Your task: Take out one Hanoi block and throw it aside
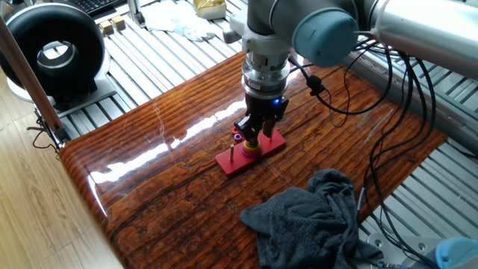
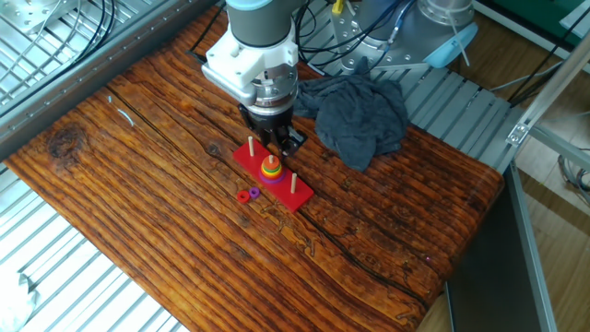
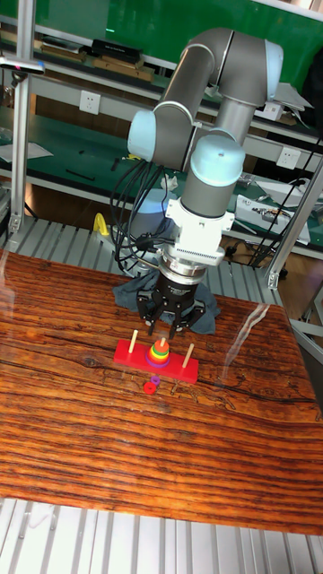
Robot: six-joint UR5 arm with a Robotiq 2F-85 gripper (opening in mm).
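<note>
The Hanoi block, a tiny red ring (image 2: 243,195) (image 3: 149,387), lies flat on the wooden table just in front of the red peg base (image 2: 281,187) (image 3: 126,352). A small purple ring (image 2: 254,192) (image 3: 155,380) lies touching it. The middle peg carries a stack of coloured rings (image 2: 270,169) (image 3: 159,354) (image 1: 252,148). My gripper (image 2: 277,143) (image 3: 176,330) (image 1: 252,134) hovers just above and behind that stack. Its fingers are spread and nothing shows between them.
A dark grey cloth (image 2: 355,111) (image 1: 314,217) lies crumpled behind the base, near the table's edge. Two bare pegs (image 2: 250,145) stand at the ends of the base. Cables (image 1: 388,142) hang off the arm over the table's far side.
</note>
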